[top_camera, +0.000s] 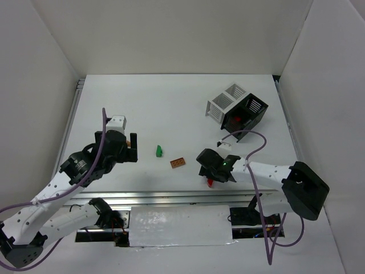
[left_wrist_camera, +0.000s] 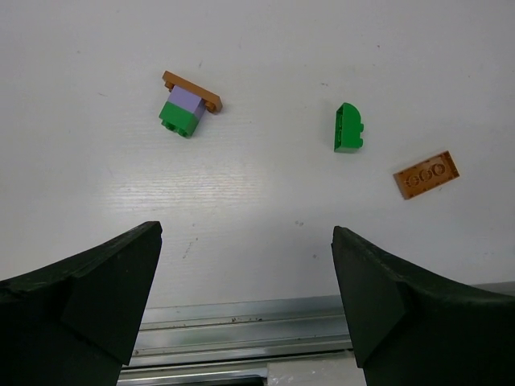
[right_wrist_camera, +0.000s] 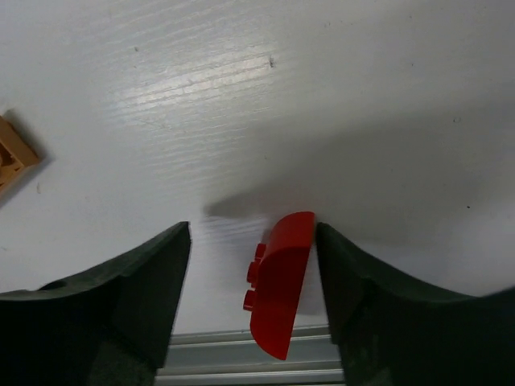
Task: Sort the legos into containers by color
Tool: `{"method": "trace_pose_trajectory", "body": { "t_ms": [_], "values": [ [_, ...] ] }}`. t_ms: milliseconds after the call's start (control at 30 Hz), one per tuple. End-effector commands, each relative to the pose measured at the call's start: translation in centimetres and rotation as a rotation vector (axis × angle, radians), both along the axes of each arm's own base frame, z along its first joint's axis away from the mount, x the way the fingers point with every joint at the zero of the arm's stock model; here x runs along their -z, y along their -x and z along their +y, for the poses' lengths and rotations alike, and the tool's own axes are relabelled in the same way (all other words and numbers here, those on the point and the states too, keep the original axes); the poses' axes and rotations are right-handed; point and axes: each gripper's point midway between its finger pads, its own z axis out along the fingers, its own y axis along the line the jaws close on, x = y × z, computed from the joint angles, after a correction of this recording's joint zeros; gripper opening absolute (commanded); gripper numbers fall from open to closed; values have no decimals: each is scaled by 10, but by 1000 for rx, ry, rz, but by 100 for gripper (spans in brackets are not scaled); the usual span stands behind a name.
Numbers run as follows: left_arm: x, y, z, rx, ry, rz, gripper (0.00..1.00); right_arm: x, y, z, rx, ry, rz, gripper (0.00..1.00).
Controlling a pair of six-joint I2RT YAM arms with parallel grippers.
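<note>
The right hand [right_wrist_camera: 251,235] straddles the red curved plastic lego brick [right_wrist_camera: 282,281] on the white worktop [right_wrist_camera: 241,96], part-open, one finger [right_wrist_camera: 378,297] touching it, seemingly lining up a pinch. The left hand [left_wrist_camera: 245,235] hangs wide open, empty, apparently awaiting its turn

Orange-brown lego [right_wrist_camera: 12,161] partly beyond the right-wrist view's left edge.

Glossy plastic red brick [right_wrist_camera: 280,281], matt streaked white table [right_wrist_camera: 241,80], brushed metal rail [right_wrist_camera: 209,355].
</note>
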Motion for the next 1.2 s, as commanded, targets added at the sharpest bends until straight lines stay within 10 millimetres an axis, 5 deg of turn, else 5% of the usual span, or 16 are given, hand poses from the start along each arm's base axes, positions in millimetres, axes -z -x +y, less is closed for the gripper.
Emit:
{"method": "trace_pose_trajectory", "body": {
  "t_ms": [0,133,233,267,367,433,500,700,800,867,900,1167],
  "values": [
    [-5,-4,-3,9,14,-33,99,2,-5,8,-4,-14,-14,67],
    [-5,-3,-2,6,20,-38,100,-3,-11,13,-26,-8,-32,39],
    [-6,-3,-3,11,25,-42,100,-10,-20,17,-34,15,-48,3],
    [-5,-3,-3,12,26,-41,99,-14,-22,19,-51,23,-56,0],
    [-6,-3,-3,9,27,-44,99,-45,-41,31,-100,-17,-146,0],
    [-6,-3,-3,10,29,-45,100,-87,-60,31,-106,-66,-265,0],
    [-5,-3,-3,10,29,-45,100,-130,-88,11,-88,-57,-395,0],
    [-4,-4,-5,16,29,-44,100,-211,-162,-60,12,111,-575,0],
    [-4,-4,-3,3,28,-46,100,-221,-197,-102,126,194,-519,0],
    [-4,-4,-1,-6,30,-48,100,-202,-210,-120,170,231,-415,0],
    [-4,-4,-1,-9,27,-49,99,-213,-222,-131,200,231,-424,0],
    [-1,-8,-1,-8,22,-35,100,-191,-249,-159,265,257,-334,1]
  ]
}}
